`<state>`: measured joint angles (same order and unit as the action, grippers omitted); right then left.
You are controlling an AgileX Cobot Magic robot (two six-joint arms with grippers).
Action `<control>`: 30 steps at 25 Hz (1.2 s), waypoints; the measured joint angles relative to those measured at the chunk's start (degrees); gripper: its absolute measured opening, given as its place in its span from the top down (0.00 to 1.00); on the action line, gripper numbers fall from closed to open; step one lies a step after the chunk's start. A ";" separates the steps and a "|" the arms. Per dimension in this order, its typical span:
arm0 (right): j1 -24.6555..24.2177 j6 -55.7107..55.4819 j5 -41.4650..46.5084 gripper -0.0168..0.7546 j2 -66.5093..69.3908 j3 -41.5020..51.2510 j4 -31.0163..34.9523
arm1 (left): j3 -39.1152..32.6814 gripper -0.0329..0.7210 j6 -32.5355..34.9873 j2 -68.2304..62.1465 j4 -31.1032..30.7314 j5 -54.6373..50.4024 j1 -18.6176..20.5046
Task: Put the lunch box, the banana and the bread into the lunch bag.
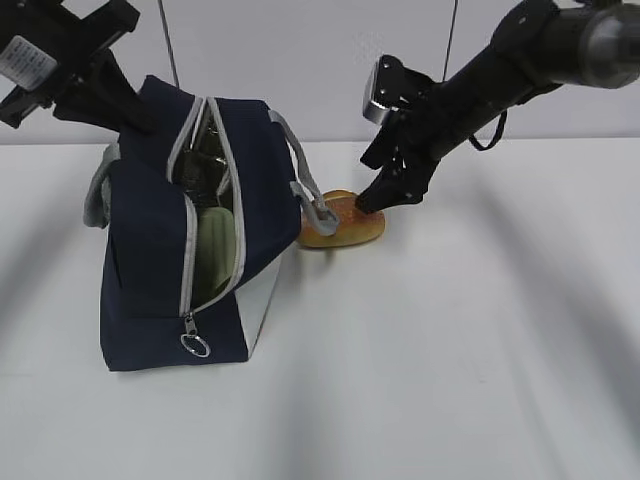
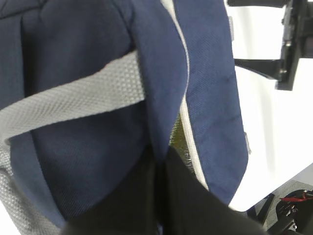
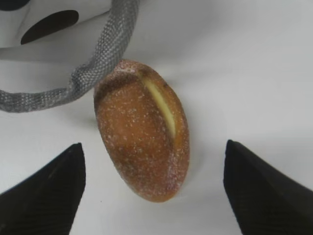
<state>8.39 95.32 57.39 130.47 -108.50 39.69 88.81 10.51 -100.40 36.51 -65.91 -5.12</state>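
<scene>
The navy lunch bag point(image 1: 150, 250) stands at the left with its zipper open. The lunch box's sage-green lid point(image 1: 215, 250) shows inside the opening. My left gripper point(image 1: 128, 112) is shut on the bag's top rear edge and holds it up; in the left wrist view point(image 2: 161, 169) its black fingers pinch the navy fabric point(image 2: 83, 161) under a grey strap point(image 2: 73, 100). The bread point(image 1: 340, 222) lies on the table just right of the bag. My right gripper point(image 1: 385, 197) is open just above it, its fingers point(image 3: 49, 196) on either side of the bread point(image 3: 144, 129). The banana is not in view.
A grey strap handle point(image 1: 305, 190) hangs from the bag against the bread's left end; it also shows in the right wrist view point(image 3: 98, 63). The metal ring zipper pull point(image 1: 195, 346) hangs at the bag's front bottom. The white table point(image 1: 450, 350) extends to the right and front.
</scene>
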 joint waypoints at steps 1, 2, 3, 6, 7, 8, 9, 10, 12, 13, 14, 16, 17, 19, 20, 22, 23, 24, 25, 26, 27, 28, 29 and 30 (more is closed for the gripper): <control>0.46 0.15 -0.49 0.12 0.68 -0.09 0.00 | 0.00 0.96 0.08 0.00 0.00 0.00 0.00; 0.99 0.26 -1.04 0.12 1.33 -0.09 0.00 | 0.00 0.96 0.20 0.00 0.00 0.00 0.00; 1.44 0.35 -1.69 0.12 1.98 -0.23 -0.24 | 0.00 0.96 0.25 0.00 -0.06 0.00 0.00; 3.00 0.95 -4.64 0.12 3.37 -0.71 -0.64 | 0.00 0.96 0.41 0.00 -0.06 0.04 0.00; 3.23 1.05 -5.41 0.12 3.84 -0.87 -0.88 | 0.00 0.96 0.41 0.00 -0.06 0.04 0.00; 3.52 1.09 -5.77 0.12 4.48 -1.09 -0.91 | 0.00 0.96 0.41 0.00 -0.11 0.04 0.00; 3.75 1.18 -5.90 0.12 5.22 -1.48 -1.02 | 0.00 0.96 0.41 0.00 -0.11 0.04 0.00; 3.74 1.18 -6.21 0.12 5.90 -1.56 -1.15 | 0.00 0.96 0.51 0.00 -0.11 0.04 0.00; 4.10 1.18 -7.19 0.12 6.95 -1.56 -1.15 | 0.00 0.96 0.56 0.00 -0.11 0.11 0.00; 4.12 1.18 -7.43 0.12 7.35 -1.56 -1.15 | 0.00 0.96 0.56 0.00 -0.11 0.17 0.00; 4.12 1.18 -7.43 0.12 7.55 -1.56 -1.15 | 0.00 0.96 0.56 0.00 -0.11 0.17 0.00; 4.12 1.18 -7.53 0.13 7.97 -1.61 -1.15 | 0.00 0.96 0.56 0.00 -0.11 0.17 0.00; 4.12 1.18 -7.65 0.14 8.06 -1.61 -1.15 | 0.00 0.96 0.61 0.00 -0.11 0.17 0.00; 4.12 1.18 -7.74 0.20 8.21 -1.61 -1.15 | 0.00 0.96 0.61 0.00 -0.11 0.17 0.00; 4.12 1.18 -7.74 0.25 8.21 -1.70 -1.15 | 0.00 0.96 0.61 0.00 -0.11 0.17 0.00; 4.12 1.18 -7.74 0.33 8.25 -1.74 -0.91 | 0.00 0.96 0.61 0.00 -0.11 0.17 0.00; 4.12 1.18 -7.51 0.37 8.25 -1.74 -0.91 | 0.00 0.96 0.61 0.00 -0.11 0.17 0.00; 4.12 1.18 -7.24 0.40 8.25 -1.84 -0.91 | 0.00 0.96 0.61 0.00 -0.11 0.17 0.00; 4.12 1.18 -6.80 0.41 8.25 -1.84 -0.91 | 0.00 0.96 0.61 0.00 -0.11 0.17 0.00; 4.12 1.18 -6.23 0.42 8.25 -1.84 -0.91 | 0.00 0.96 0.61 0.00 -0.11 0.17 0.00; 4.12 0.90 -5.84 0.43 8.06 -1.88 -1.41 | 0.00 0.96 0.61 0.00 -0.11 0.17 0.00; 4.12 0.06 -5.07 0.43 7.73 -1.88 -2.80 | 0.00 0.96 0.61 0.00 -0.11 0.17 0.00; 4.12 -0.94 -4.35 0.43 7.21 -1.88 -4.24 | 0.00 0.96 0.61 0.00 -0.11 0.17 0.00; 3.99 -2.60 -3.94 0.43 6.45 -1.88 -6.19 | 0.00 0.96 0.61 0.00 -0.11 0.17 0.00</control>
<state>12.38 92.72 53.46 136.92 -110.38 33.50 88.81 11.11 -100.40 36.41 -65.74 -5.12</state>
